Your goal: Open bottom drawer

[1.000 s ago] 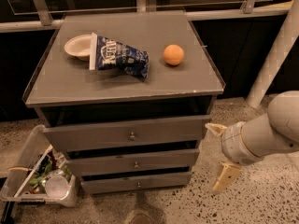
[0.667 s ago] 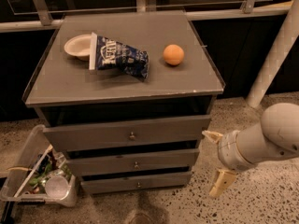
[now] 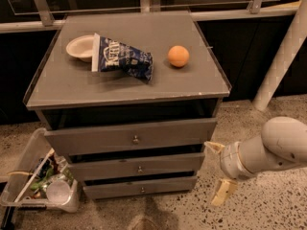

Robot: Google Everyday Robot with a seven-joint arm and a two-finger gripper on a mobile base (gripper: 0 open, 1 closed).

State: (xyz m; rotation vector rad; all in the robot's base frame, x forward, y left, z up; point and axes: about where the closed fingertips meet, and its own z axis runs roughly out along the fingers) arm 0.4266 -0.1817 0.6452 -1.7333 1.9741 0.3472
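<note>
A grey cabinet with three drawers stands in the middle of the view. The bottom drawer (image 3: 141, 188) has the shortest, narrowest front and a tiny round metal knob (image 3: 142, 190); its front sits about flush under the drawer above. The middle drawer (image 3: 139, 166) and the top drawer (image 3: 132, 136) both stand slightly pulled out. My gripper (image 3: 218, 171) is to the right of the cabinet, level with the lower drawers, apart from them. Its two cream fingers (image 3: 222, 191) are spread open and hold nothing.
On the cabinet top (image 3: 57, 87) lie a white bowl (image 3: 79, 47), a blue snack bag (image 3: 122, 59) and an orange (image 3: 178, 56). A clear bin of rubbish (image 3: 41, 186) stands on the floor at the left. A white post (image 3: 283, 56) rises at the right.
My arm and gripper have moved down, lower beside the cabinet. The drawers and the things on top have not moved.
</note>
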